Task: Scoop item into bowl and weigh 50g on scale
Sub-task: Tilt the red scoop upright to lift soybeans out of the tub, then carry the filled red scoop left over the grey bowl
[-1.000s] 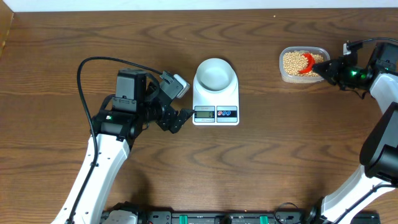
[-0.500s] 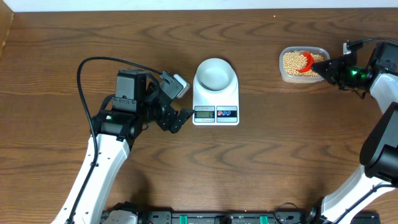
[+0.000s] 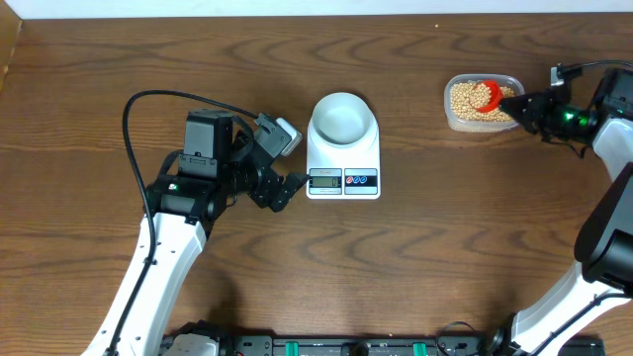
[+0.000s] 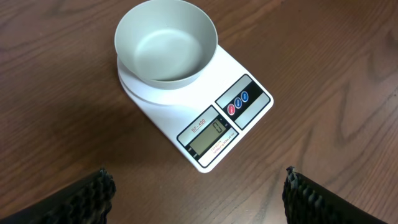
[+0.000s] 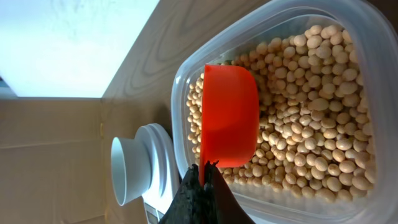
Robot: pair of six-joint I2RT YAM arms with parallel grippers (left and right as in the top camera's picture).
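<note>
The pale bowl (image 3: 342, 117) stands empty on the white scale (image 3: 344, 180), whose display reads 0 in the left wrist view, where bowl (image 4: 166, 40) and scale (image 4: 239, 106) lie ahead. My left gripper (image 3: 285, 188) hovers open just left of the scale's front; its fingers (image 4: 99, 190) hold nothing. My right gripper (image 5: 205, 167) is shut on the handle of a red scoop (image 5: 229, 115), which lies among tan beans (image 5: 311, 124) in the clear tub (image 5: 180, 87). Overhead, the right gripper (image 3: 519, 102) reaches the scoop (image 3: 486, 96) from the right.
The tub (image 3: 447, 104) sits at the far right of the wooden table, a hand's width right of the scale. The left arm's black cable (image 3: 148, 99) loops over the table's left part. A pale wall edge runs along the back.
The red scoop has shifted slightly toward the back of the tub with the right gripper. The left arm, bowl and scale have not moved.
</note>
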